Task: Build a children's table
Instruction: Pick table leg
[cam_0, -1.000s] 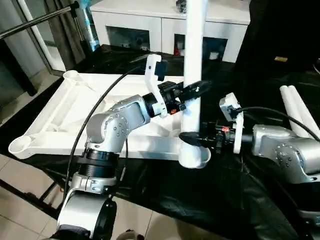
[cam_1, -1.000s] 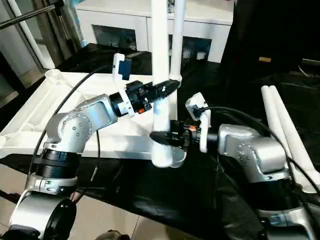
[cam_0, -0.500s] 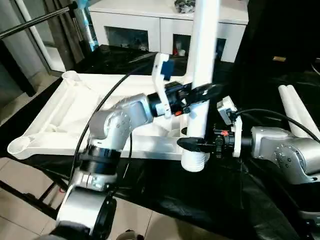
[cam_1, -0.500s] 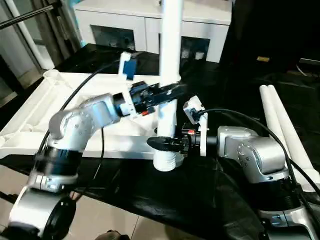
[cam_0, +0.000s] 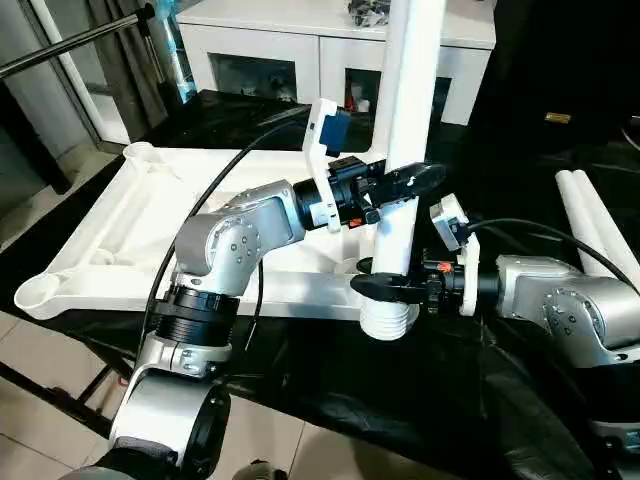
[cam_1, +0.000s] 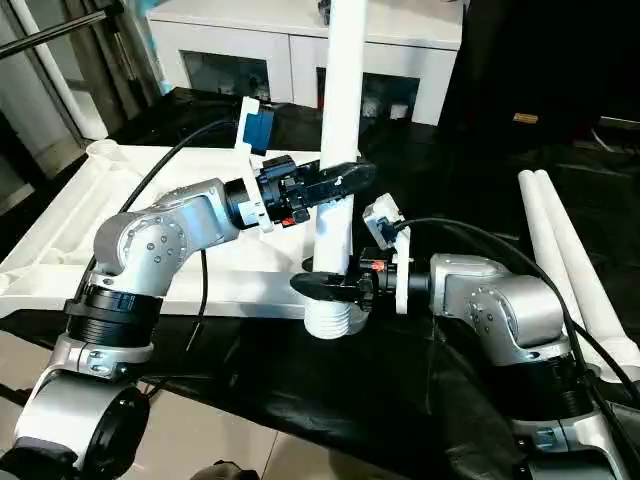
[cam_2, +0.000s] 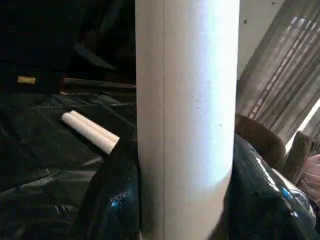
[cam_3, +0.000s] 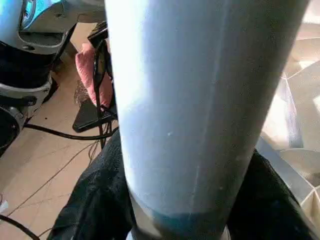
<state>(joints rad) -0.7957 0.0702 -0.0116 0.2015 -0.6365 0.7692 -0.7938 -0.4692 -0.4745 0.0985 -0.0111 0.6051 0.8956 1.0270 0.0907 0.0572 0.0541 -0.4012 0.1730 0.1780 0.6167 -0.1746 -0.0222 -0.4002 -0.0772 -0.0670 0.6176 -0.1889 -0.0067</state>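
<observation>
Leg (cam_0: 408, 120) upright, near vertical, held by both claws at the near right corner of the upturned tabletop (cam_0: 120, 235). Left claw (cam_0: 408, 182) pinches the tube at mid-height; right claw (cam_0: 385, 290) pinches it lower, just above the ribbed threaded end (cam_0: 388, 320). That end hangs at the tabletop's near edge, where the corner socket should sit.

Step in hand, as I judge it: seating the leg in that corner socket.

- Keep the tube plumb; the 2 grips one above the other give good control of tilt, so correct lean with the upper claw and steer the foot with the lower.
- Centre the threaded end over the socket before pushing down. A tilted start would likely jam on the ribs.
- If the joint is a screw fit (the ribbing suggests it), turning will call for regrasps, 1 claw holding while the other resets.
- Right claw sits close to the threads and may foul the socket rim as the leg drops.

2 spare legs (cam_0: 600, 230) lie side by side on the black cloth (cam_0: 350, 400) well to the right. White cabinet (cam_0: 300, 50) stands beyond the far edge.

Hard to make out:
- Target socket is hidden behind the leg and right claw; cannot tell whether the end is already inside it or just above.
- Leg top is cut off by the frame.
- Wrist views give close tube surface between the claw tips.
</observation>
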